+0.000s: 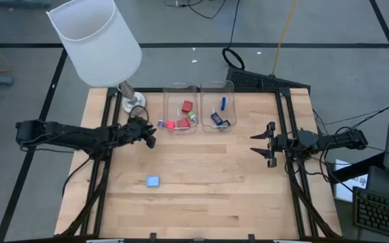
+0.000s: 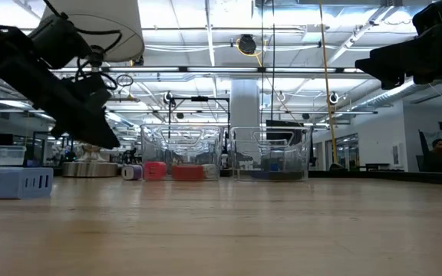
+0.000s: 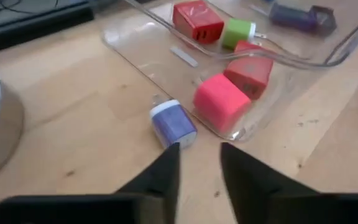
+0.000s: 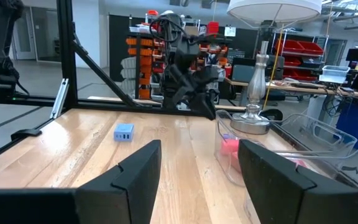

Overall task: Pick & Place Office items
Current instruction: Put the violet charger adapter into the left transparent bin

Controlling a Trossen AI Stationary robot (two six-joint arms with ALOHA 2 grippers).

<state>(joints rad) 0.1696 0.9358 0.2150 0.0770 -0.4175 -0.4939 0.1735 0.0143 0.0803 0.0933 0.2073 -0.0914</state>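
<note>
A small blue-and-white piece (image 3: pixel 174 123) lies on the table just outside the left clear bin (image 1: pixel 181 115), beside a pink piece (image 3: pixel 221 101) inside it. My left gripper (image 3: pixel 201 155) is open with a narrow gap, its tips just short of the blue piece; in the high view it (image 1: pixel 148 132) sits left of that bin. The bin also holds red pieces (image 3: pixel 197 20) and a green one (image 3: pixel 237 32). A light blue piece (image 1: pixel 152 181) lies alone near the table's middle. My right gripper (image 1: pixel 262 144) waits open at the right side.
The right clear bin (image 1: pixel 218 111) holds a blue pen-like piece (image 1: pixel 223 102) and dark pieces (image 1: pixel 219 121). The white-shaded lamp (image 1: pixel 93 40) stands on its round base (image 1: pixel 132 102) just beyond my left gripper. Bare wood spreads across the table's near half.
</note>
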